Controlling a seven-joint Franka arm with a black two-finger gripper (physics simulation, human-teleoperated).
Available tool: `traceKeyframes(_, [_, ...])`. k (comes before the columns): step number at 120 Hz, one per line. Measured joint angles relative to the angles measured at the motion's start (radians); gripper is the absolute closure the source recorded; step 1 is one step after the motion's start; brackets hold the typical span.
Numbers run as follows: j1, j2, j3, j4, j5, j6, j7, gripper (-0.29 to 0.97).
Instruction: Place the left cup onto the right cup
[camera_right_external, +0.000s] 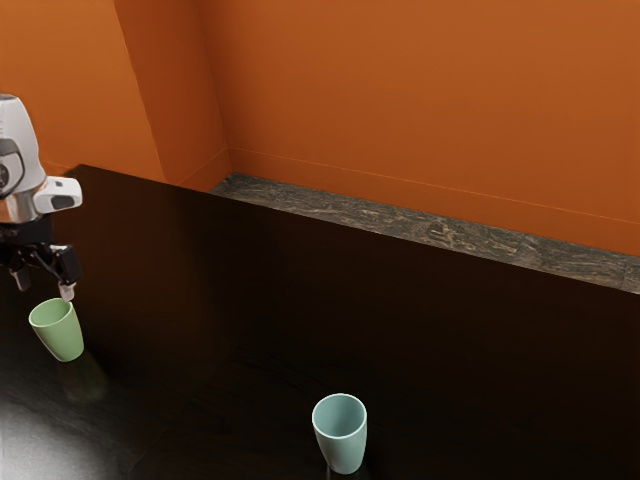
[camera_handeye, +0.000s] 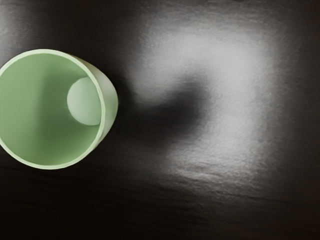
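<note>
Pincer (camera_right_external: 42, 285), wide and empty, hovers just above green cup (camera_right_external: 57, 330), which stands mouth-up, off-centre under one finger; blue cup (camera_right_external: 340, 432) well apart.

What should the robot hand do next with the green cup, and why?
Probably ease down onto the rim of the green cup. The gripper hangs open just above it, not yet gripping it, and the blue cup stands apart toward the exterior view's right, so a grasp likely comes first.
</note>
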Motion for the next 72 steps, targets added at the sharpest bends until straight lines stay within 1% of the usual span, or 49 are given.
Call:
traceKeyframes(7, [0.007, 0.011, 0.005, -0.023, 0.016, 0.039, 0.005, 0.00])
traceKeyframes(27, [0.025, 0.061, 0.089, -0.029, 0.044, 0.141, 0.038, 0.00])
traceKeyframes(40, [0.027, 0.073, 0.122, -0.026, 0.055, 0.180, 0.065, 0.00])
traceKeyframes(72, [0.028, 0.128, 0.131, -0.021, 0.061, 0.251, 0.122, 0.00])
